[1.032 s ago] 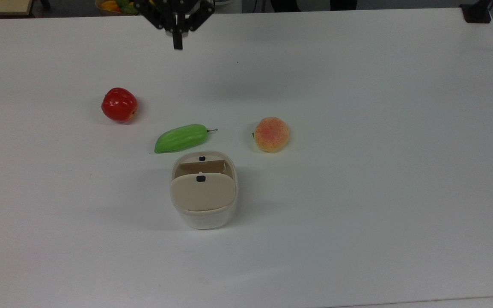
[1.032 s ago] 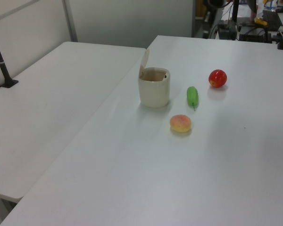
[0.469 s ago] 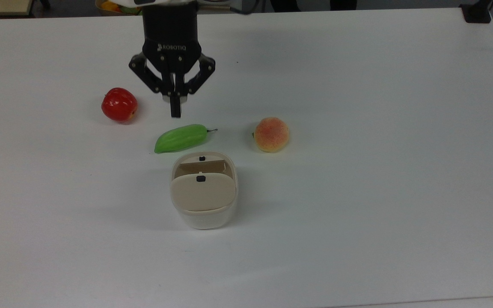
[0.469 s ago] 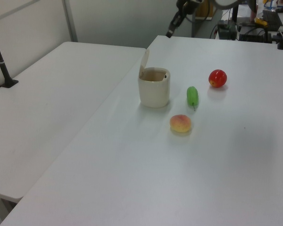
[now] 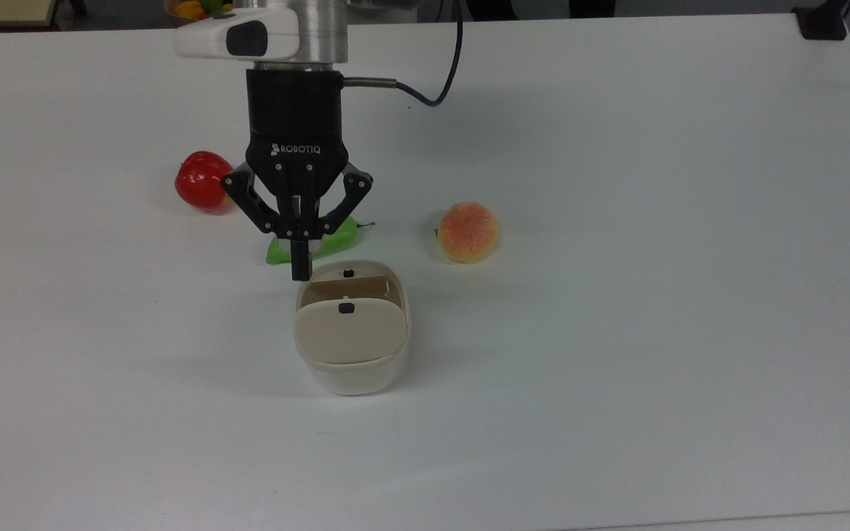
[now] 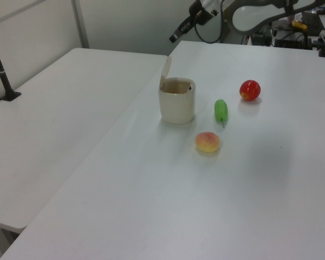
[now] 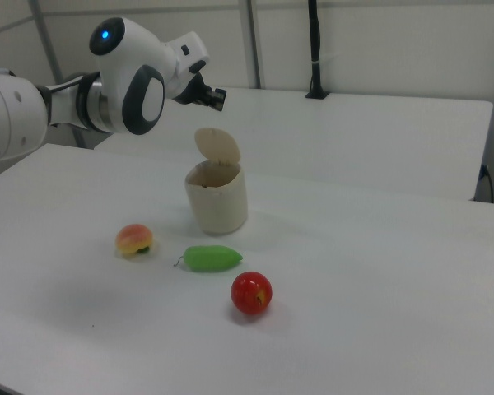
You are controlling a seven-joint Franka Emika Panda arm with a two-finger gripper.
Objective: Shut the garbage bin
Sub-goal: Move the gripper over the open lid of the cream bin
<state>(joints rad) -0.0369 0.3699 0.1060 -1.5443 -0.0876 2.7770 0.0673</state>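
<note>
The garbage bin (image 5: 355, 376) is a cream tub in the middle of the white table, also seen in the left view (image 6: 177, 105) and the right view (image 7: 218, 202). Its beige lid (image 5: 349, 330) with a black button stands tilted up, leaving the mouth uncovered (image 6: 166, 73) (image 7: 217, 146). My black gripper (image 5: 299, 269) is shut with nothing held. It hangs in the air above the bin, its tip over the bin's far rim in the top view. The left view puts the gripper (image 6: 173, 39) well above the raised lid, and in the right view the gripper (image 7: 217, 99) sits just over it.
A red apple (image 5: 202, 179), a green fruit (image 5: 341, 234) partly under the gripper, and a peach (image 5: 468, 231) lie beyond the bin in the top view. A second white table (image 6: 54, 119) adjoins on the left view's left, with a black post (image 6: 1, 70).
The arm has travelled from the table's far edge across the green fruit to a spot over the bin. Fingers stay shut; the bin and fruits have not moved.
</note>
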